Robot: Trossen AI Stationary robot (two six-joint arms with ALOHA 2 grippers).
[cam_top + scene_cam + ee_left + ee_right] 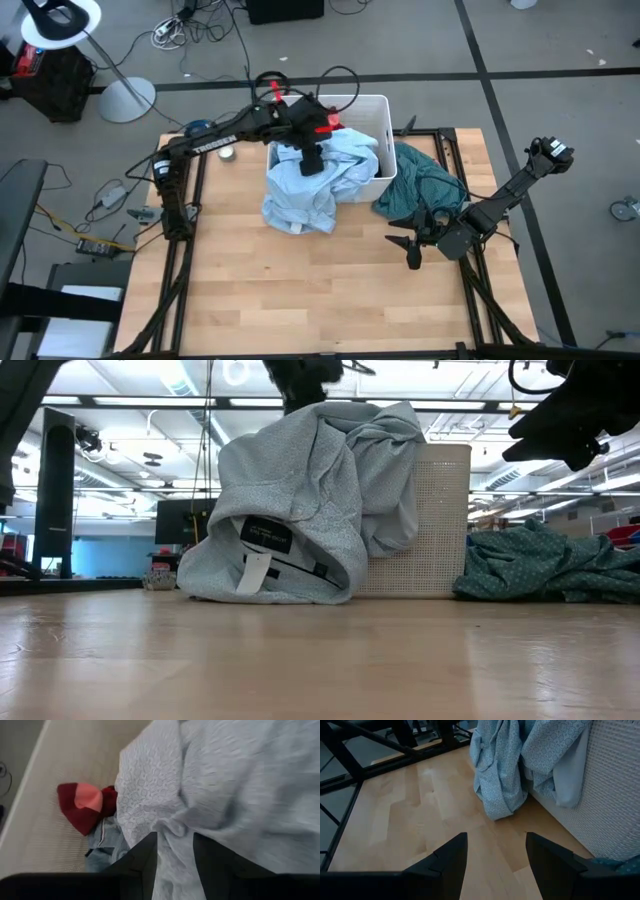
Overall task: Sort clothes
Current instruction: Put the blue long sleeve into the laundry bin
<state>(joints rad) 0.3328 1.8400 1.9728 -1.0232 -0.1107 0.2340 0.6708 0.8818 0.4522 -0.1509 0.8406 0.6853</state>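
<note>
Left arm: reaches from the table's point(300, 300) left edge across to the white bin point(378, 110) at the back. The left gripper point(312, 160) sits over the middle of the bin, its fingers point(142, 862) clamped on a fold of the light blue shirt point(305, 190) (the left wrist view shows the cloth pinched between them).

Light blue shirt: draped out of the bin, over its front wall and down onto the table. Its lower part lies in a heap on the wood just in front of the bin. In the low view the collar with a dark label point(268, 534) and a white hang tag point(252, 573) faces the camera, near the table surface.

Inside the bin: a small red garment point(85, 807) lies beside the shirt, touching it, with a piece of denim-blue cloth point(102, 847) just below it.

Teal garment point(420, 185): crumpled on the table against the bin's right side, touching the wall (patterned with small dots in the low view).

Right arm: comes in from the table's right edge. The right gripper point(412, 245) hovers over bare wood, in front of the teal garment and well to the right of the shirt heap. Its fingers point(447, 857) stand apart and hold nothing.
</note>
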